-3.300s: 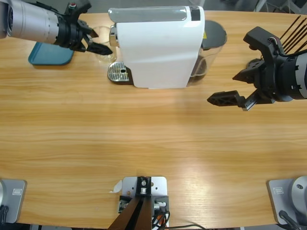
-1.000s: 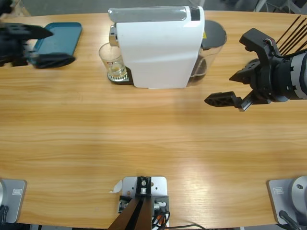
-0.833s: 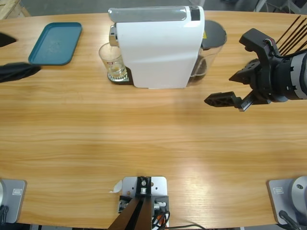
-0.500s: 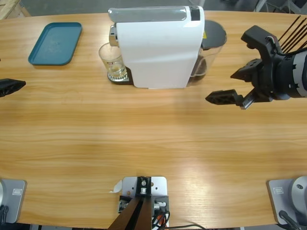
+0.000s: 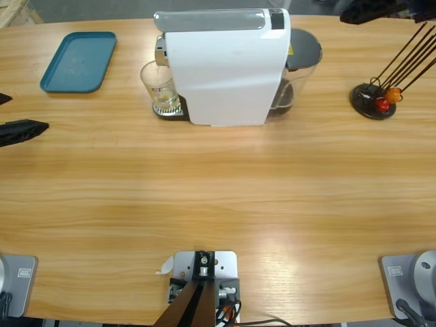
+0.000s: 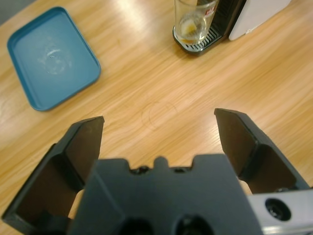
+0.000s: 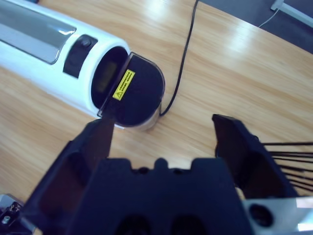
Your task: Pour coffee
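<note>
Standing under one coffee machine, one tumbler holds a lemon piece; both grippers gape empty.

Overhead view facing down, both wrist views high, sharing the coffee machine

Wood table: blue tray, white coffee machine, stick holder on it.
</note>
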